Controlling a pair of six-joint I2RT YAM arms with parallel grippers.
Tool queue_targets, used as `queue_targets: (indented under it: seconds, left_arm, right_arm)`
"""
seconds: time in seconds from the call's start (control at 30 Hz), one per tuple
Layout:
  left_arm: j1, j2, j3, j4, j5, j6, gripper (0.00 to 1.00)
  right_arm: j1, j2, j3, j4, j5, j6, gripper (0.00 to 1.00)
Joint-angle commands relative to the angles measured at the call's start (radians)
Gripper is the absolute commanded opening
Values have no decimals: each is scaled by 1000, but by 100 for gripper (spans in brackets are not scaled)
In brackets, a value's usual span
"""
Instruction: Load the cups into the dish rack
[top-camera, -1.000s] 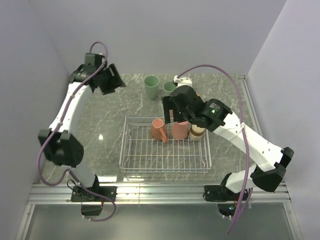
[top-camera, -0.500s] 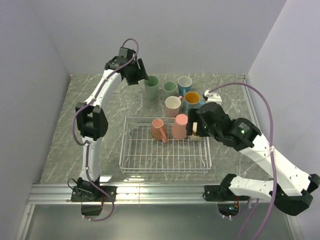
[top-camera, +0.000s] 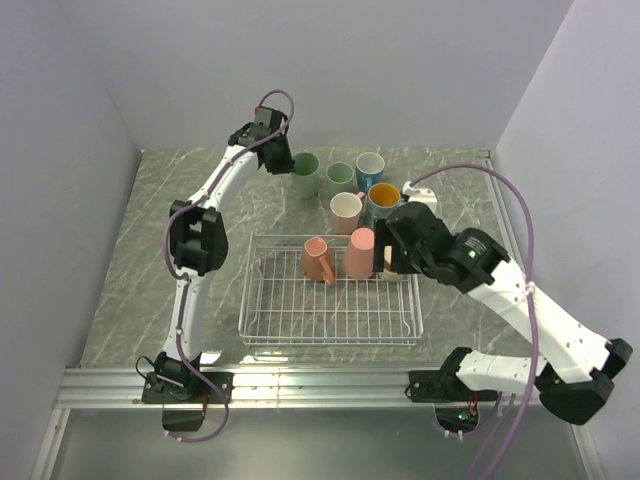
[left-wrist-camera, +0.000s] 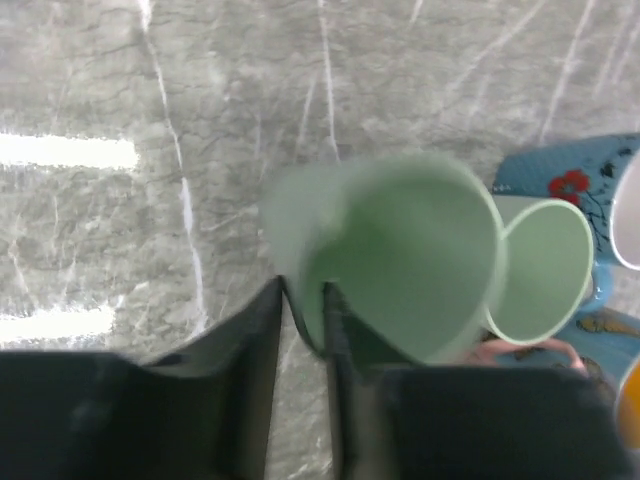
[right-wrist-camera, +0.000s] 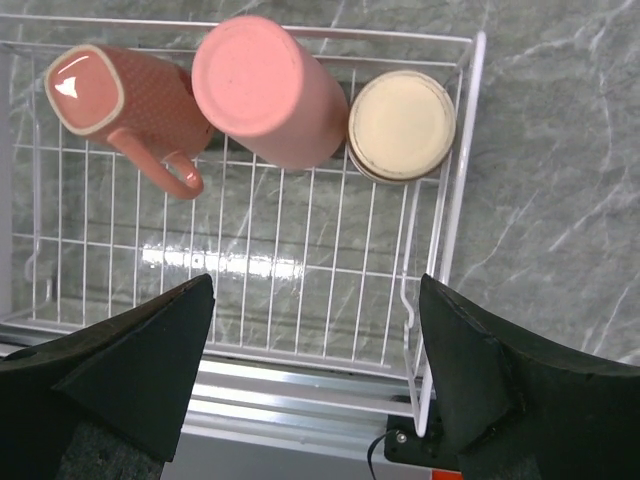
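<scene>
My left gripper (top-camera: 284, 164) is at the back of the table, shut on the near wall of a sage green cup (top-camera: 303, 173). In the left wrist view one finger (left-wrist-camera: 262, 335) is outside the green cup (left-wrist-camera: 410, 250) and the other is inside it. A second green cup (left-wrist-camera: 545, 265) and a blue cup with a red flower (left-wrist-camera: 575, 185) stand beside it. The white wire dish rack (top-camera: 330, 325) holds a salmon mug (right-wrist-camera: 120, 100), an upturned pink cup (right-wrist-camera: 265, 85) and a short cup with a cream base (right-wrist-camera: 402, 125). My right gripper (right-wrist-camera: 315, 340) hangs open and empty above the rack's right end.
Behind the rack stand a pink cup with a white inside (top-camera: 346, 210), a blue mug with a yellow inside (top-camera: 383, 199) and another blue cup (top-camera: 370, 167). The near half of the rack (right-wrist-camera: 300, 250) holds nothing. A metal rail (top-camera: 320, 382) runs along the near edge.
My left arm swung from the back left corner to the green cup and shut on its wall. My right gripper drew back from over the cups to the rack's right end.
</scene>
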Motion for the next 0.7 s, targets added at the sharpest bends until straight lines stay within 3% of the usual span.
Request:
queue_targets:
  seconds: [0.0,0.03,0.07,0.17,0.27,0.47,0.57,0.67]
  left_arm:
    - [1,-26,-27,27,-41,43,20]
    - [3,-24,-22,12,-42,46,4]
    - [4,-26,-19,4,-45,52,0]
    - [24,-70,-53,7,-45,60,0]
    - [73,-191,-186,67,-42,54,0]
    - [214,-538,-546,190,111,1,0]
    - [280,-676,-691,256,254,-26,0]
    - [316,-762,-781,291,405,-31,0]
  right_arm:
    - [-11,51,65,42,5,-56,90]
    - [-10,78,84,46,-1,-72,90]
    - [-11,92,94,50,-4,-79,90]
    - [-11,131,136,63,-14,-102,89]
    - [-11,158,179,76,-14,-125,90]
    - [-31,212,288,103,-27,-161,89]
    - [-69,204,305,178,-177,-162,91]
    - [-148,181,262,315,-456,-134,99]
